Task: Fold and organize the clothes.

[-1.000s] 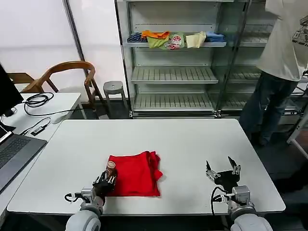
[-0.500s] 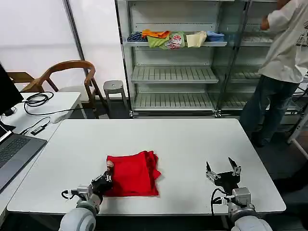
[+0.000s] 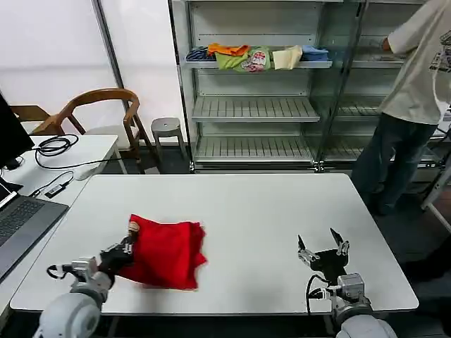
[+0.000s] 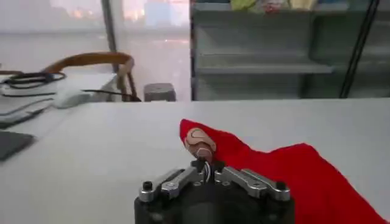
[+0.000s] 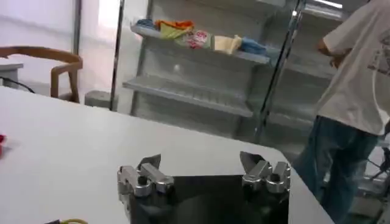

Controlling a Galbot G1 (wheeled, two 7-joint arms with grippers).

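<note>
The folded bright red T-shirt [image 3: 165, 252] lies at the table's front left, its near-left edge lifted off the surface. My left gripper [image 3: 125, 250] is shut on that corner, where a bit of the brown-and-white print shows. In the left wrist view the red T-shirt [image 4: 286, 173] spreads away from the closed left gripper [image 4: 202, 159], with the pinched corner rising between the fingers. My right gripper [image 3: 322, 247] hovers open over bare table at the front right, well apart from the shirt. The right gripper [image 5: 201, 167] holds nothing.
The white table [image 3: 261, 211] has free room at its middle and back. A laptop [image 3: 17, 225] and cables [image 3: 53, 146] sit on a side desk to the left. A shelf rack [image 3: 254, 91] with small folded garments [image 3: 254, 58] stands behind. A person [image 3: 412, 91] stands at the rack's right.
My left gripper has pulled back and to the left with the shirt's corner, dragging the whole red shirt leftward and lifting its edge. The right gripper has stayed in place.
</note>
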